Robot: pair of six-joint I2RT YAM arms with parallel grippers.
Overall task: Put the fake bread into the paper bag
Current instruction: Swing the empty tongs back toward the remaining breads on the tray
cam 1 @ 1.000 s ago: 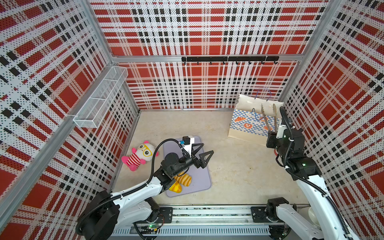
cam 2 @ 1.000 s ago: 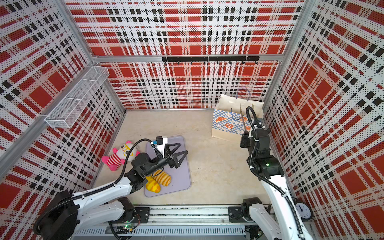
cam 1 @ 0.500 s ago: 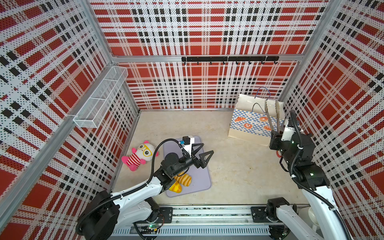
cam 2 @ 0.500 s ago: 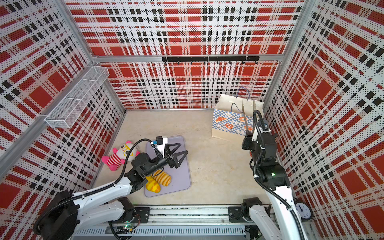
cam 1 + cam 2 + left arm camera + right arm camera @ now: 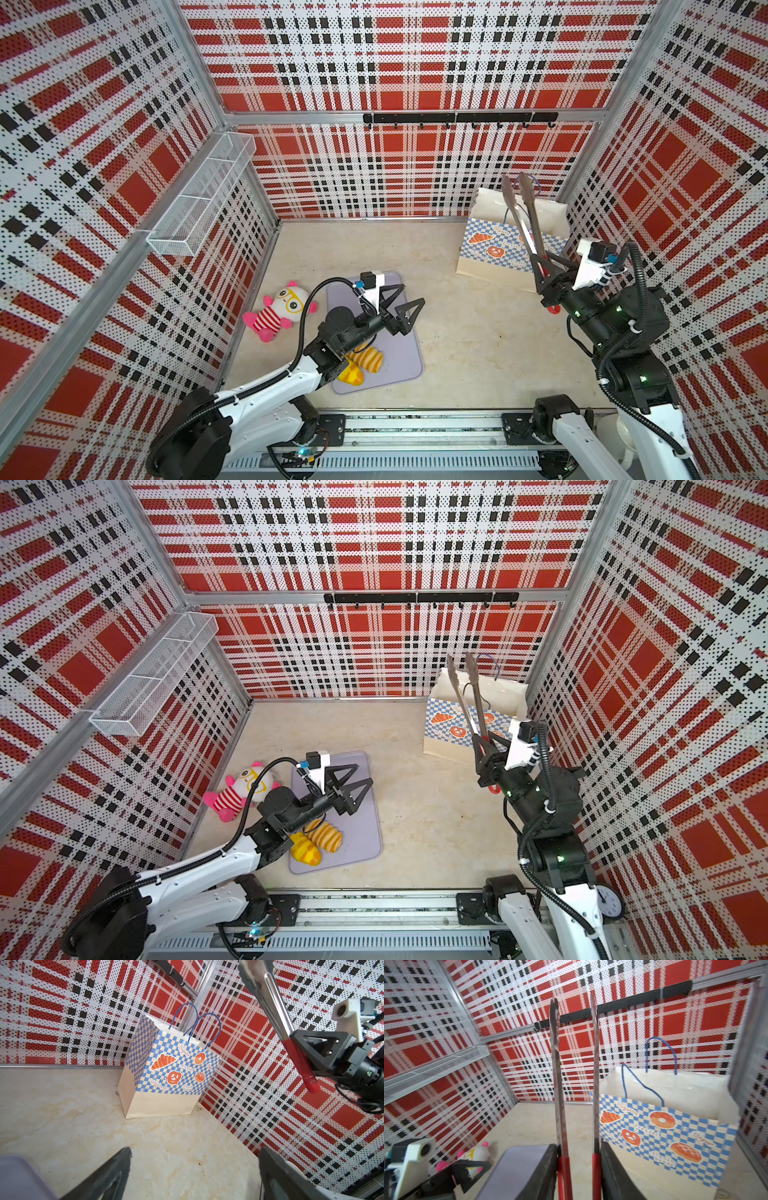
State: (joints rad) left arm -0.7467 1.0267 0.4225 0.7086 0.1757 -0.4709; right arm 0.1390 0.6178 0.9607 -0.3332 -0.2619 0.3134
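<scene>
The left arm stretches low from the front rail over the tray [image 5: 399,353]. Its left end effector [image 5: 413,293] hovers above the tray's far part with both fingers spread wide and grips nothing. The right arm bends upward near the right wall. Its right end effector [image 5: 550,270] is closed on the red handles of metal tongs [image 5: 523,220], which point up and toward the back wall. The tongs' tips stand apart, above the bag's mouth as a top view shows it.

The worktop [image 5: 457,332] is pale beige stone, and red plaid perforated walls surround it. A wire basket [image 5: 203,195] hangs on the left wall and a black hook rail [image 5: 457,117] on the back one. A striped plush doll [image 5: 282,309] lies just beside the tray.

The paper bag [image 5: 494,253] stands upright and open in the back right corner (its inside shows only white paper). Two pieces of yellow bread [image 5: 365,359] lie touching on the tray, partly under the left arm.
</scene>
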